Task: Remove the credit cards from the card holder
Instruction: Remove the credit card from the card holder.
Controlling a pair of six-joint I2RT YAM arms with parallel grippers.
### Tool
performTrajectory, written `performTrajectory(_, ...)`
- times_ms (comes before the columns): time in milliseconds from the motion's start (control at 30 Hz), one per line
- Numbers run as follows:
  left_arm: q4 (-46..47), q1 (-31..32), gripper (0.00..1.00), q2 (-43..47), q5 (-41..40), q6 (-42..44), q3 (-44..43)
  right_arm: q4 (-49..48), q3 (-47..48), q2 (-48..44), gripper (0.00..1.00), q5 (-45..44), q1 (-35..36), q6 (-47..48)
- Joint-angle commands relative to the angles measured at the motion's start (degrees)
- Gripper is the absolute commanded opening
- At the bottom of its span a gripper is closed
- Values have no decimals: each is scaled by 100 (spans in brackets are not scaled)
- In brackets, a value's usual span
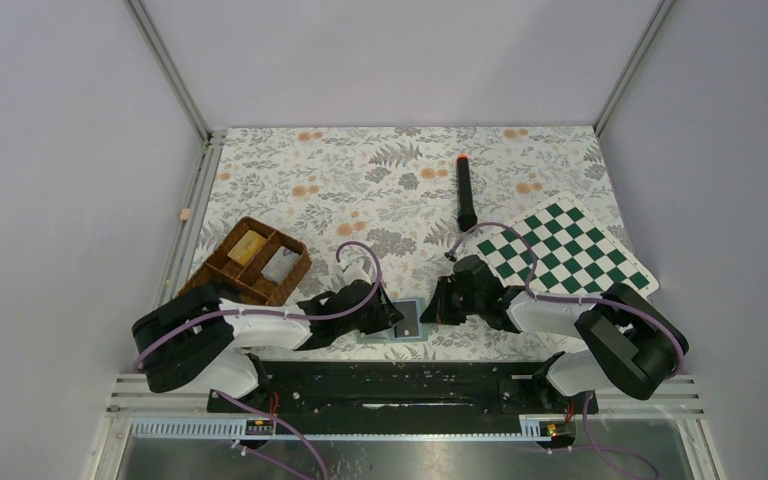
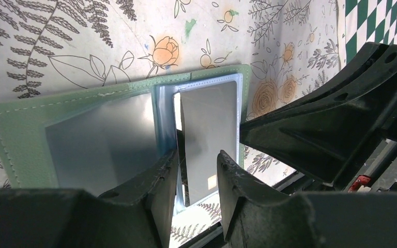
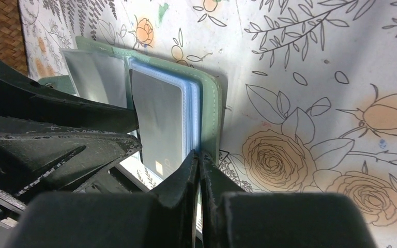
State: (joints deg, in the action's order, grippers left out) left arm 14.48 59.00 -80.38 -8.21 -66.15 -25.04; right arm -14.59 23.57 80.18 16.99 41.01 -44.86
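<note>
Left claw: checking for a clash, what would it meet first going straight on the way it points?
The grey card sticking out of the card holder; its lower end lies between the left claw's fingers, though depth is unclear.

Overhead view: even, soft light, all sharp. Wrist views brighter, warmer. Cards (image 2: 209, 124) catching grey sheen, mild glare. Left gripper (image 2: 196, 157) close to lens, dark, slightly soft. Shadow beside wallet (image 3: 214, 103) on tablecloth (image 3: 315, 77). Print crisp.

Matt stitched card holder (image 2: 15, 129) holds satiny metallic credit cards (image 2: 209, 124).
</note>
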Motion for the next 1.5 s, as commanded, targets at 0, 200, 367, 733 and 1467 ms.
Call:
performTrajectory(0, 358, 6, 34, -129, 143, -26, 5, 9, -232, 252, 8, -202, 88, -51)
performTrajectory(200, 883, 28, 34, 33, 305, -117, 204, -2, -258, 211, 8, -199, 82, -60)
performTrajectory(367, 1566, 46, 31, 169, 468, -152, 379, -98, -268, 250, 8, -154, 88, -89)
performTrajectory(733, 2626, 59, 16, 88, 604, -229, 743, -189, -280, 299, 8, -122, 83, -101)
performTrajectory(1467, 1568, -34, 0, 900, 320, 38, 1076, 136, -208, -155, 8, -319, 87, 28)
